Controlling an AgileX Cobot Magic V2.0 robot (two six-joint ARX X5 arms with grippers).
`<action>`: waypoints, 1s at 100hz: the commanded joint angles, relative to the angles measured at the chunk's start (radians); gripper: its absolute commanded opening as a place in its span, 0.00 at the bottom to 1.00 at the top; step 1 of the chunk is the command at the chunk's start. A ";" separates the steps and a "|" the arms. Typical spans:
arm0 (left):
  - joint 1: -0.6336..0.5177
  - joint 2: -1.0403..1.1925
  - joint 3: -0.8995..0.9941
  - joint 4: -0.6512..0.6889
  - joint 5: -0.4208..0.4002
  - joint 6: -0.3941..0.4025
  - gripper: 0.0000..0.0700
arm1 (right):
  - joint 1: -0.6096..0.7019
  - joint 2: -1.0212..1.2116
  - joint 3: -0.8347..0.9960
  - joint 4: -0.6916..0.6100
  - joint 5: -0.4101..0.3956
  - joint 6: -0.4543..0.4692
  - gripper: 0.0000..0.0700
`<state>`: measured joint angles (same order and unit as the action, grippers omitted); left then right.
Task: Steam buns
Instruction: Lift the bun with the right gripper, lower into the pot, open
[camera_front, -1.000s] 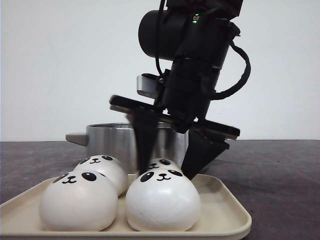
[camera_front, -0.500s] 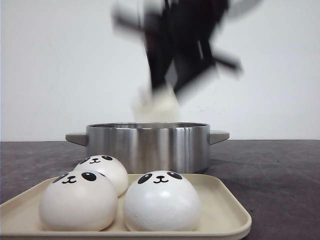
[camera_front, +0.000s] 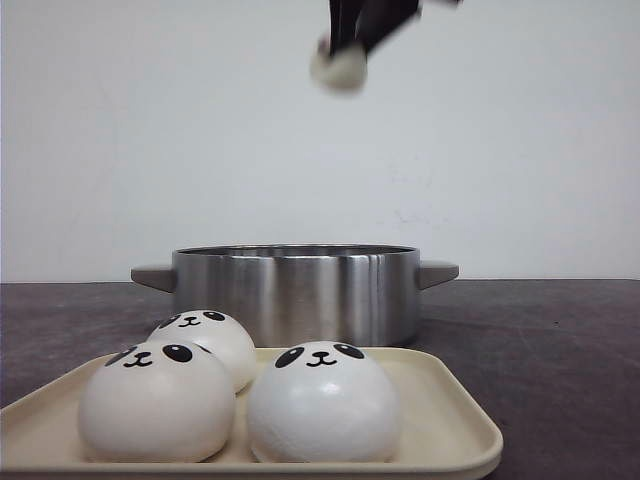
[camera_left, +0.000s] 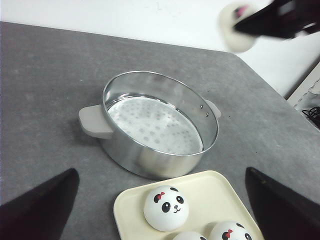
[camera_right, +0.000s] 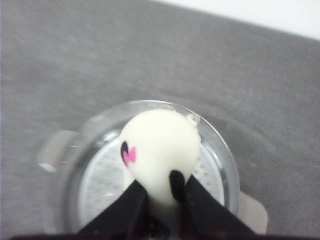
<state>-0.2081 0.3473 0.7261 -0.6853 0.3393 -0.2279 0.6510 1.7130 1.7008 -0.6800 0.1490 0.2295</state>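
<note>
High over the pot (camera_front: 295, 290), one bun (camera_right: 159, 152) is clenched by the right pincer (camera_right: 160, 197). Three buns (camera_front: 322, 402) are left on the tray (camera_front: 455, 425); the left pincer (camera_left: 160, 210) is spread wide.

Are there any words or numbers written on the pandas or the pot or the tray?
No words, numbers or brand marks can be read in any view.
The buns carry only painted panda faces, with red bows on the tray buns in the left wrist view.
The steel steamer pot and the beige tray look plain.
The bun held by the right gripper is blurred; only a pink and black mark shows, no letters.
</note>
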 joint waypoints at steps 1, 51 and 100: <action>-0.005 0.003 0.010 0.002 -0.002 -0.003 0.97 | -0.014 0.077 0.016 0.029 -0.003 -0.035 0.00; -0.005 0.003 0.010 -0.006 -0.002 -0.050 0.97 | -0.085 0.403 0.016 0.136 -0.072 -0.035 0.00; -0.005 0.003 0.010 -0.011 -0.002 -0.051 0.97 | -0.086 0.411 0.016 0.093 -0.076 -0.030 0.57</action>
<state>-0.2081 0.3473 0.7261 -0.7067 0.3397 -0.2771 0.5571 2.1029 1.6989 -0.5941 0.0715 0.2047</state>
